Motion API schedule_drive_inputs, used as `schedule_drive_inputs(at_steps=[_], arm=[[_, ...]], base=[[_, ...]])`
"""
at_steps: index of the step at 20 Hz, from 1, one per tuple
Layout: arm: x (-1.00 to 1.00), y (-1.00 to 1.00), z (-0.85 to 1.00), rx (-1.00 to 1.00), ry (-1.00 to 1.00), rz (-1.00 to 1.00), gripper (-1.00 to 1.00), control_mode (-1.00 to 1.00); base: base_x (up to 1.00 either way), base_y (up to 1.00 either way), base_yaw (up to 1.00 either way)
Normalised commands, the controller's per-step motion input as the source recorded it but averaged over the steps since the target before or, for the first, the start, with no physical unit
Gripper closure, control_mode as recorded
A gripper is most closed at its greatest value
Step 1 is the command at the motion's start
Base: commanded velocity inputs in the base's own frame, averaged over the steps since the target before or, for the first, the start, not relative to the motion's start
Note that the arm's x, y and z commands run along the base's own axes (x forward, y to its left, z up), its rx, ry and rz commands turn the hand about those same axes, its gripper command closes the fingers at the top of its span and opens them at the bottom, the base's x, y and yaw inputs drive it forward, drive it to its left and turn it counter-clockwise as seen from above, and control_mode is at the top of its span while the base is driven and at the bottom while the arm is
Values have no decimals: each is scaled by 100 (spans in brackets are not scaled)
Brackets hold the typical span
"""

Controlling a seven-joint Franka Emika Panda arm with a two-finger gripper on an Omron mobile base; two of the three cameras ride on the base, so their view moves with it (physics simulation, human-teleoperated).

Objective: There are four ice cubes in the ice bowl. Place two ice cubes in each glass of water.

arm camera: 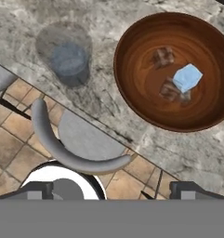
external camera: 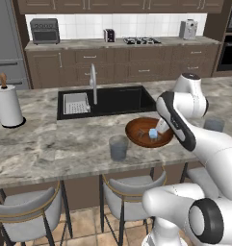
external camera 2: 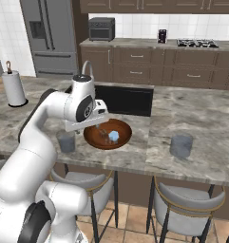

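Pincer [arm camera: 111, 191] wide open, empty, hovering over counter edge; ice bowl [arm camera: 136, 93] ahead to the right holding ice cubes [arm camera: 187, 77]; one glass of water [arm camera: 69, 60] ahead-left.

Ice bowl: reddish-brown wooden bowl [external camera: 142, 134] on the marble table [external camera: 50, 144], just in front of the black sink [external camera: 112, 101].
Ice cube: one pale blue cube [external camera: 153, 133] in the bowl (others hard to tell).
Glasses: one tumbler [external camera: 119, 147] just left of the bowl near the table's front edge; another [external camera: 214, 124] right of the arm.
Paper-towel roll: upright [external camera: 8, 104], far left.
Arm: forearm crosses the bowl's right side.
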Motion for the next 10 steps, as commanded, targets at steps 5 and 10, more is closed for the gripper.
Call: schedule_drive_inputs(at_steps=[5, 10], arm=[[22, 0, -14, -1, 6, 2, -100, -100], [37, 0, -14, -1, 9, 1, -100, -100]], base=[[0, 0, 0], [0, 0, 0]])
